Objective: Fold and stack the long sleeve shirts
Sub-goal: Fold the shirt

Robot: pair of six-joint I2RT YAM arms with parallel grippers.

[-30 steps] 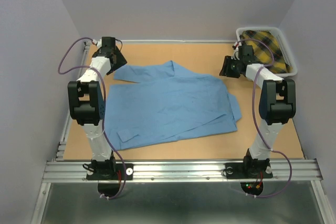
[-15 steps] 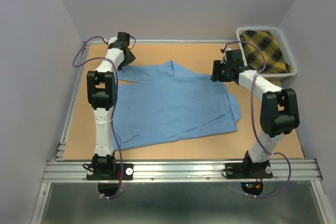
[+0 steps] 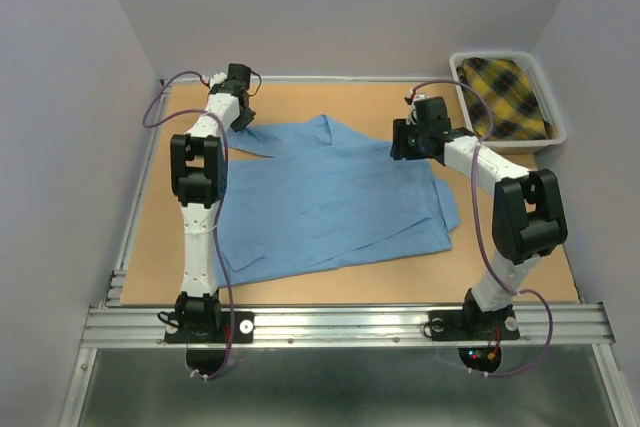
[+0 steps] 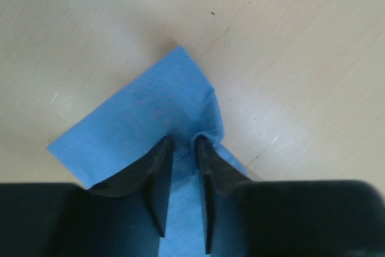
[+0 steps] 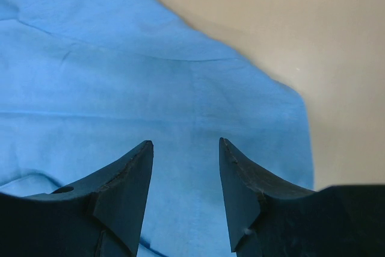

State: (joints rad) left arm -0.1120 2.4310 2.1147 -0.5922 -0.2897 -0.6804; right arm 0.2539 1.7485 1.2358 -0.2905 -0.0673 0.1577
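The shirt (image 3: 330,197) lies spread open and unfolded across the middle of the table (image 3: 300,97), collar side toward the right. One sleeve runs out to the far left corner, and the body's far right corner sits near the bin (image 3: 500,54).

The left gripper (image 4: 183,144) is nearly closed on the sleeve end (image 4: 138,112). A small ridge of blue cloth bunches between its fingertips while the rest of the sleeve end lies flat on the table. This looks like a pinch taken so the sleeve can be lifted and carried inward over the body.

The right gripper (image 5: 185,144) hangs over the shirt's far right corner with its jaws well apart and nothing between them. It seems placed to come down on that edge, so both far corners could be raised together for a first fold.

The bin holds a yellow plaid cloth (image 3: 505,92), possibly another shirt. It is out of the way, which leaves the table to the blue one. No fold is made yet.
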